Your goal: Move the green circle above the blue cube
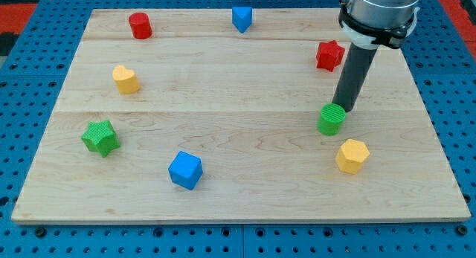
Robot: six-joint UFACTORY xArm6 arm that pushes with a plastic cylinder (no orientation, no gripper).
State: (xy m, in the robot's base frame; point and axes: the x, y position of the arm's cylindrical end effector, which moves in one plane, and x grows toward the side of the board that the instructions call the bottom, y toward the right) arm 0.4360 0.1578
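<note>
The green circle (332,119), a short ribbed cylinder, stands at the board's right, below the middle. The blue cube (185,170) lies at the lower middle-left, far to the left of the circle. My tip (346,109) comes down from the view's top right and rests right against the circle's upper right side.
The wooden board (238,198) also holds a red star (329,56) above the tip, a yellow hexagon (352,155) just below the circle, a green star (100,137), a yellow heart (126,79), a red cylinder (140,25) and a blue triangle block (242,18).
</note>
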